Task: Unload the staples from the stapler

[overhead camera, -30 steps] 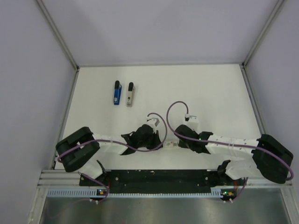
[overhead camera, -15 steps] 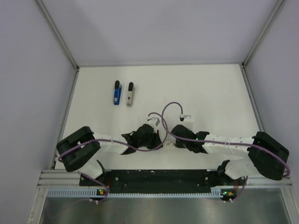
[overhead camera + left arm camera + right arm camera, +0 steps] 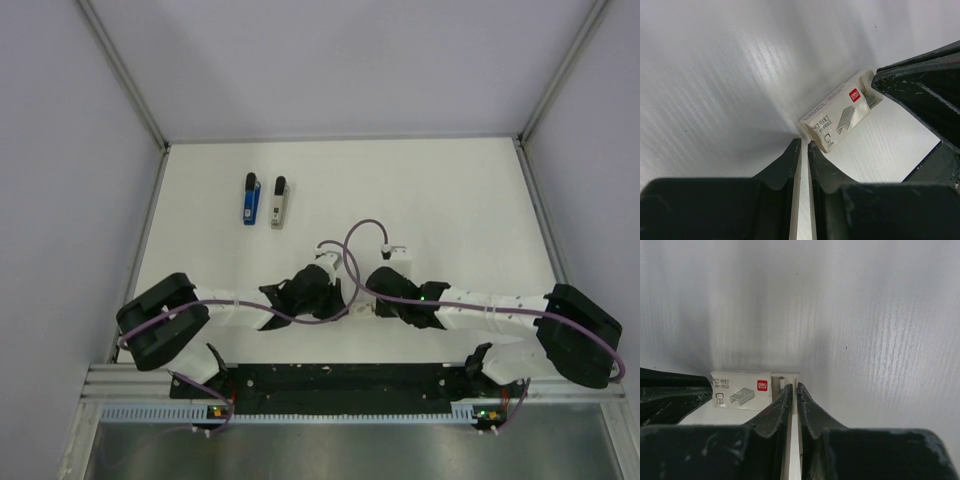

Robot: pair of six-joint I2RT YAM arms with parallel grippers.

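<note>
Slim blue stapler [image 3: 251, 200] lies far left, silver-grey one [image 3: 279, 203] beside it, so we reckon unloading's mostly done. Left pincer [image 3: 804, 145] and right pincer [image 3: 793, 387] sit pressed near-together by the small white staple box [image 3: 840, 117], pinching nothing visible.

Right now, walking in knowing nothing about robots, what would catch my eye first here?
Probably the left end effector and right end effector, meeting nose to nose near the front edge of the table with a small white staple box between them. Then the blue stapler, lying far off toward the back left beside a grey stapler-like thing, untouched.
</note>
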